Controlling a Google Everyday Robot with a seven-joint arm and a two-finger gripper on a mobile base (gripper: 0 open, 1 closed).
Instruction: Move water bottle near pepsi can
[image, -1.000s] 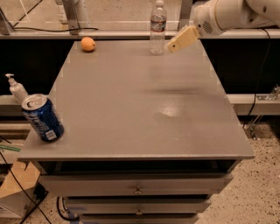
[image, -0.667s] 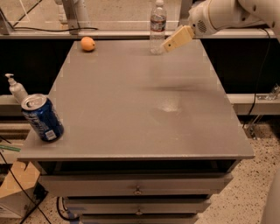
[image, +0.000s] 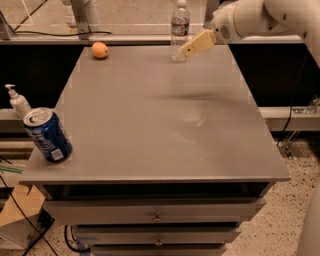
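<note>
The water bottle (image: 179, 30), clear with a white cap and a dark label band, stands upright at the far edge of the grey table (image: 150, 115). The pepsi can (image: 47, 135), blue with a silver top, stands upright at the table's near left corner. My gripper (image: 190, 47), with tan fingers on a white arm, reaches in from the upper right. Its tip is right beside the bottle's lower right side, and I cannot tell whether it touches.
An orange (image: 99, 50) sits at the far left of the table. A small white pump dispenser bottle (image: 19, 101) stands just off the table's left edge behind the can. Drawers are below the table front. A rail runs behind the table.
The gripper has moved left and slightly down toward the water bottle. The bottle, can and orange have not moved.
</note>
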